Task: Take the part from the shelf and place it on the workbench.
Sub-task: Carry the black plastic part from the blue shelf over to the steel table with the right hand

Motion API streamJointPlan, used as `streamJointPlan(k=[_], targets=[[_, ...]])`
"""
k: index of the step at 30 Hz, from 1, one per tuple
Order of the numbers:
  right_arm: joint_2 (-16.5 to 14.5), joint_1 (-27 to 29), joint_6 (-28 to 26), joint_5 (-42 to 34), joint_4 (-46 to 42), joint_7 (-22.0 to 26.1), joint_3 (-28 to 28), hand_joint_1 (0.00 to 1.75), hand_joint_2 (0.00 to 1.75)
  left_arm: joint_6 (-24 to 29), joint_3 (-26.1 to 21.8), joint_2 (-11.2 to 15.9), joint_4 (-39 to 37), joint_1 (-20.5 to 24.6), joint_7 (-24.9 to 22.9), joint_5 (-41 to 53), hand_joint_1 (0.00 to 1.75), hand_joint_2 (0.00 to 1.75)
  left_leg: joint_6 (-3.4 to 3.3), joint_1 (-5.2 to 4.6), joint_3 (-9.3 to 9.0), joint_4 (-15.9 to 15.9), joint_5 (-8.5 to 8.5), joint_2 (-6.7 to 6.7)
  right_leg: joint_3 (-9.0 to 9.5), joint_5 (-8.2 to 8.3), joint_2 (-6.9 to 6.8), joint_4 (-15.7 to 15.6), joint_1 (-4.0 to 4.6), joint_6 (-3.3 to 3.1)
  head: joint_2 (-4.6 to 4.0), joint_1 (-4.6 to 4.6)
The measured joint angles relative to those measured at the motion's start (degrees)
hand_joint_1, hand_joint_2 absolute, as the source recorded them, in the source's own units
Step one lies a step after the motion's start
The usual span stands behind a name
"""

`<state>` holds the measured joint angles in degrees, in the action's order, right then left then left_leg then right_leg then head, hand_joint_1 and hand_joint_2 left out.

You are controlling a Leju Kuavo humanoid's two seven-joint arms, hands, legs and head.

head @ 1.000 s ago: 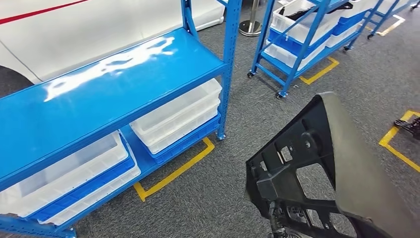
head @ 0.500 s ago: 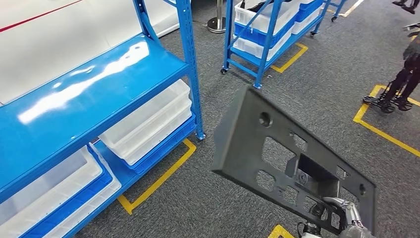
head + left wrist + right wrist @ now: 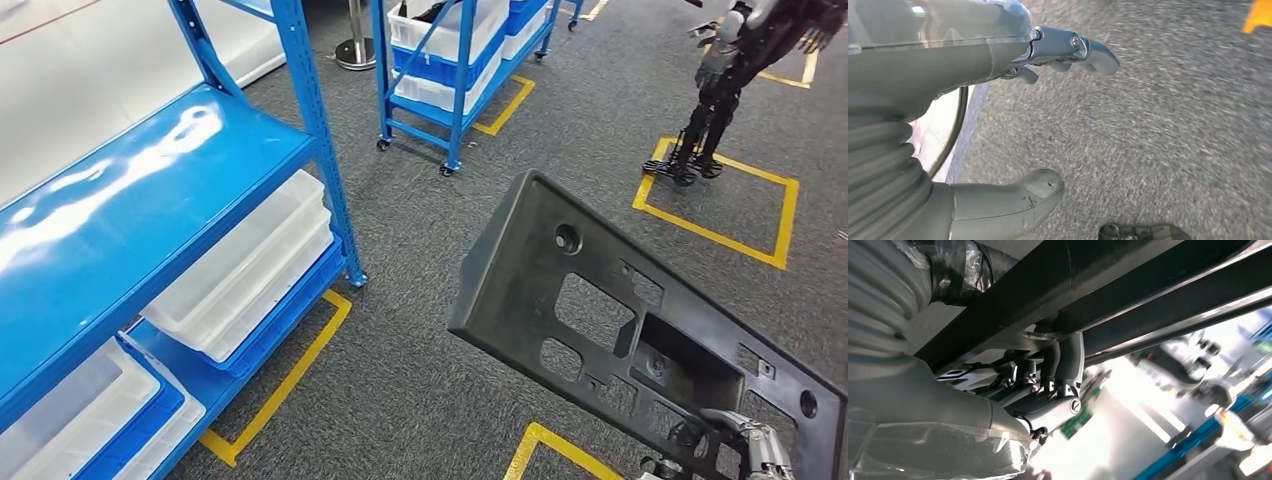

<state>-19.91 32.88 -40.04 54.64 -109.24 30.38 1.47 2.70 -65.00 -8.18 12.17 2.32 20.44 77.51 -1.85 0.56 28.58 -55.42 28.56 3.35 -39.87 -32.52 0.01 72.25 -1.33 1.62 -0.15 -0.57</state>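
Head view: right hand (image 3: 752,447) low at the frame's bottom right, fingers hooked through an opening in the black plastic part (image 3: 560,290) and closed on its lower edge. Right wrist view confirms it, dark fingers (image 3: 1063,357) wrapped round a black bar of the part. Part is carried in the air over grey carpet, flat face tilted up toward the camera, clear of the shelf.

Left hand (image 3: 1013,120) hangs over the carpet, thumb and fingers apart, nothing in it.

Change over the last second: whole scene has slid left, so the camera has turned, not the furniture. Blue shelf (image 3: 150,190) with its white bins (image 3: 240,270) now sits at the left edge; a second blue rack (image 3: 450,60) and another robot (image 3: 715,90) on a yellow floor square are also in sight.

Judgement: pickup done, robot turning away from the shelf toward the workbench, which is not yet seen. Placement remains.
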Motion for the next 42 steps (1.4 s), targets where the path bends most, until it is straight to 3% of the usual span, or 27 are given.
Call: streamJointPlan(k=[1,3,5,7,9,11,13,14,15,16,18,20,22,24,26,28,29,30,31,33,34,35,37,38,39,40,42], targets=[[0.00,0.10,0.00,0.20,-0.48,-0.11,0.26,1.75,1.75,-0.01,0.00,-0.01,0.00,0.05,0.00,0.10,0.00,1.75,0.21,0.04,-0.11,-0.20,0.25,0.69,2.20,1.96,-0.82,-3.84,-0.20,0.19,0.00,0.01],[-0.01,0.22,0.00,0.56,-1.39,-0.19,0.55,1.75,1.75,-0.03,0.01,-0.01,0.00,0.13,0.00,0.25,0.00,1.75,0.91,-0.11,-0.24,-0.73,0.89,1.79,6.03,4.15,-2.86,-10.61,-0.04,-0.12,0.00,-0.01],[-0.04,0.37,-0.01,0.93,-2.13,-0.17,0.77,1.75,1.75,-0.02,0.02,-0.01,0.00,0.27,0.00,0.51,0.00,1.75,1.63,-0.28,-0.48,-1.03,1.33,2.70,6.92,4.18,-3.40,-12.59,0.43,-0.88,0.00,-0.03],[-0.11,0.64,-0.02,1.23,-2.54,0.15,1.06,1.75,1.75,-0.03,0.01,-0.01,0.00,0.45,0.02,0.76,0.00,1.75,2.21,-0.11,-0.77,-1.15,1.62,3.25,6.72,4.39,-2.26,-12.83,0.46,-1.67,0.00,-0.03],[-0.23,0.90,-0.04,1.83,-2.70,0.66,1.39,1.75,1.75,-0.07,0.01,-0.03,-0.01,0.54,0.12,0.96,0.00,1.75,2.67,0.17,0.00,-3.31,3.51,1.10,6.69,4.79,-1.22,-13.24,0.18,-2.51,0.00,-0.03],[-0.32,1.03,-0.06,3.27,-2.75,1.25,1.65,1.75,1.75,-0.13,0.02,-0.04,-0.02,0.44,0.21,1.26,0.00,1.75,2.88,0.31,2.94,-10.09,7.56,-2.03,6.58,5.04,-0.10,-13.43,0.13,-3.05,0.00,-0.04],[-0.33,1.07,-0.07,5.47,-2.57,1.79,2.19,1.75,1.75,-0.22,0.02,0.00,-0.02,0.21,0.22,1.63,0.00,1.75,2.93,0.32,6.17,-17.06,10.16,-2.95,6.48,5.09,1.35,-13.37,0.33,-3.22,0.00,-0.05],[-0.33,1.11,-0.06,6.60,-2.40,1.96,2.61,1.75,1.75,-0.29,0.01,0.03,-0.02,0.15,0.22,1.79,0.00,1.75,2.90,0.32,6.66,-17.89,9.71,-3.04,6.50,5.09,2.14,-13.30,0.40,-3.23,0.00,-0.05],[-0.33,1.14,-0.06,7.64,-2.17,2.11,3.10,1.75,1.75,-0.41,0.01,0.04,-0.02,0.11,0.22,1.92,0.00,1.75,2.83,0.35,6.16,-16.46,8.12,-3.23,6.54,5.08,2.97,-13.19,0.43,-3.20,0.00,-0.05],[-0.33,1.17,-0.06,8.43,-1.93,2.22,3.58,1.75,1.75,-0.52,0.00,0.05,-0.02,0.10,0.22,1.99,0.00,1.75,2.76,0.45,4.75,-13.06,5.79,-3.82,6.59,5.04,3.78,-13.05,0.42,-3.14,0.00,-0.04],[-0.33,1.18,-0.05,9.29,-1.51,2.38,4.44,1.75,1.75,-0.68,0.01,0.05,-0.02,0.11,0.23,2.03,0.00,1.75,2.60,0.74,1.69,-5.65,2.47,-6.56,6.43,4.92,5.29,-12.57,0.48,-2.82,0.00,-0.03],[-0.33,1.22,-0.05,9.74,-1.26,2.40,5.10,1.75,1.75,-0.75,0.02,0.05,-0.02,0.08,0.27,2.04,0.00,1.75,2.36,0.73,0.59,-2.74,1.98,-8.19,5.90,5.06,6.65,-12.25,0.52,-2.11,0.00,-0.02],[-0.33,1.45,-0.07,10.36,-1.08,2.30,5.81,1.75,1.75,-0.78,0.01,0.05,-0.02,0.14,0.34,2.08,0.00,1.75,1.77,0.62,0.48,-2.42,1.75,-7.10,5.44,5.41,7.90,-12.32,0.36,-1.26,0.00,-0.02],[-0.32,1.80,-0.07,10.98,-0.93,2.14,6.74,1.75,1.75,-0.79,0.00,0.04,-0.02,0.26,0.45,2.13,0.00,1.75,0.87,0.69,0.27,-1.86,1.24,-5.54,4.55,4.26,5.86,-10.76,0.43,-0.77,0.00,0.05],[-0.31,1.95,-0.07,11.29,-0.74,2.03,7.56,1.75,1.75,-0.78,0.00,0.05,-0.02,0.17,0.51,2.18,0.00,1.75,0.24,0.50,0.27,-1.57,1.00,-3.78,1.86,0.76,2.00,-4.94,0.57,-0.48,0.00,0.16],[-0.31,2.02,-0.07,11.43,-0.41,1.72,8.14,1.75,1.75,-0.69,-0.03,0.11,-0.02,-0.03,0.44,2.28,0.00,1.75,0.03,0.19,0.39,-1.58,1.06,-1.95,-1.34,-2.21,0.54,2.02,0.47,-0.23,0.00,0.20],[-0.31,2.10,-0.07,11.54,-0.21,1.47,8.43,1.75,1.75,-0.66,-0.04,0.15,-0.02,-0.06,0.39,2.35,0.00,1.75,0.01,0.08,0.42,-1.59,1.12,-1.08,-1.89,-2.33,0.34,3.47,0.44,-0.18,0.00,0.20],[-0.31,2.18,-0.07,11.66,-0.02,1.26,8.68,1.75,1.75,-0.63,-0.06,0.16,-0.02,-0.02,0.36,2.41,0.00,1.75,0.03,0.02,0.38,-1.59,1.20,-0.27,-1.22,-1.34,0.13,2.53,0.45,-0.23,0.00,0.20],[-0.31,2.24,-0.07,11.76,0.16,1.09,8.89,1.75,1.75,-0.63,-0.07,0.16,-0.02,0.06,0.34,2.45,0.00,1.75,0.10,-0.02,0.26,-1.60,1.31,0.46,0.58,0.37,-0.27,-0.49,0.51,-0.38,0.00,0.20],[-0.31,2.29,-0.07,11.99,0.39,1.00,9.08,1.75,1.75,-0.60,-0.07,0.13,-0.02,0.17,0.33,2.47,0.00,1.75,0.42,-0.20,-0.10,-1.65,1.68,1.74,5.22,3.27,-2.70,-8.63,1.04,-1.03,0.00,0.21],[-0.31,2.32,-0.07,12.09,0.45,0.94,9.11,1.75,1.75,-0.56,-0.07,0.12,-0.02,0.19,0.32,2.47,0.00,1.75,0.64,-0.33,-0.23,-1.69,1.87,2.27,6.66,3.85,-3.74,-11.31,1.34,-1.41,0.00,0.20],[-0.31,2.37,-0.07,12.17,0.48,0.78,9.14,1.75,1.75,-0.49,-0.07,0.11,-0.02,0.24,0.31,2.48,0.00,1.75,0.88,-0.45,-0.34,-1.72,2.04,2.80,7.29,3.89,-4.39,-12.66,1.65,-1.75,0.00,0.20],[-0.31,2.66,-0.07,12.24,0.55,0.32,9.23,1.75,1.75,-0.29,-0.08,0.11,-0.02,0.43,0.29,2.49,0.00,1.75,1.38,-0.55,-0.67,-1.66,2.24,3.91,7.16,3.90,-3.51,-13.04,1.84,-2.36,0.00,0.17],[-0.32,2.87,-0.07,12.28,0.60,0.07,9.29,1.75,1.75,-0.19,-0.09,0.11,-0.02,0.55,0.30,2.49,0.00,1.75,1.66,-0.45,-0.79,-1.87,2.58,3.76,7.19,4.05,-2.90,-13.27,1.76,-2.67,0.00,0.17],[-0.33,3.04,-0.07,12.35,0.65,-0.11,9.35,1.75,1.75,-0.05,-0.10,0.11,-0.02,0.63,0.31,2.49,0.00,1.75,1.93,-0.36,-0.50,-2.86,3.47,2.64,7.25,4.25,-2.31,-13.54,1.59,-3.06,0.00,0.16],[-0.34,3.14,-0.07,12.43,0.72,-0.24,9.39,1.75,1.75,0.04,-0.10,0.09,-0.02,0.66,0.32,2.50,0.00,1.75,2.18,-0.25,0.39,-5.06,4.97,0.98,7.34,4.45,-1.69,-13.81,1.36,-3.43,0.00,0.16],[-0.35,3.19,-0.07,12.55,0.89,-0.35,9.42,1.75,1.75,0.14,-0.13,0.04,-0.02,0.47,0.32,2.52,0.00,1.75,2.48,-0.05,3.82,-12.53,8.83,-2.33,7.32,4.63,-0.39,-13.90,1.22,-3.86,0.00,0.16]])
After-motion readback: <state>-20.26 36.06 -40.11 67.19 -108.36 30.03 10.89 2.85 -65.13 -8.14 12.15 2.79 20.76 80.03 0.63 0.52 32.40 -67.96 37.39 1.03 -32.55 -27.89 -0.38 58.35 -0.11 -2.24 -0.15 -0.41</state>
